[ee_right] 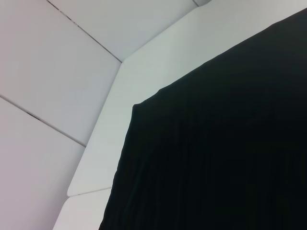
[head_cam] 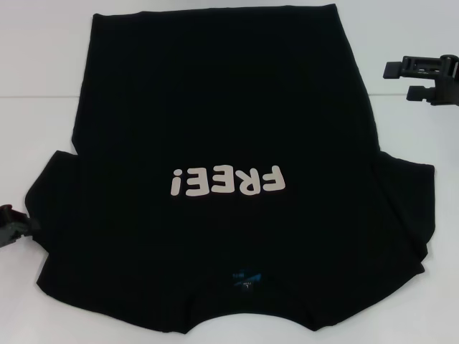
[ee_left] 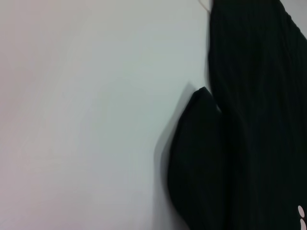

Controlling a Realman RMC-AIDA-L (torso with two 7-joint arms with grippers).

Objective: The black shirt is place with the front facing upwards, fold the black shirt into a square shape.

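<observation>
Head view: black shirt (head_cam: 215,129) spread flat on the white tabletop (head_cam: 43,43), front up, covering most of it. White letters "FREE!" (head_cam: 228,181) upside down, blue neck label (head_cam: 244,278) by the near edge, bottom hem by the far edge. Left gripper (head_cam: 13,226) low at the near left edge, touching the left sleeve; cannot tell if spread or pressed together. Right gripper (head_cam: 409,80) up over the far right edge, just beside the shirt, fingers spread, holding nothing.
</observation>
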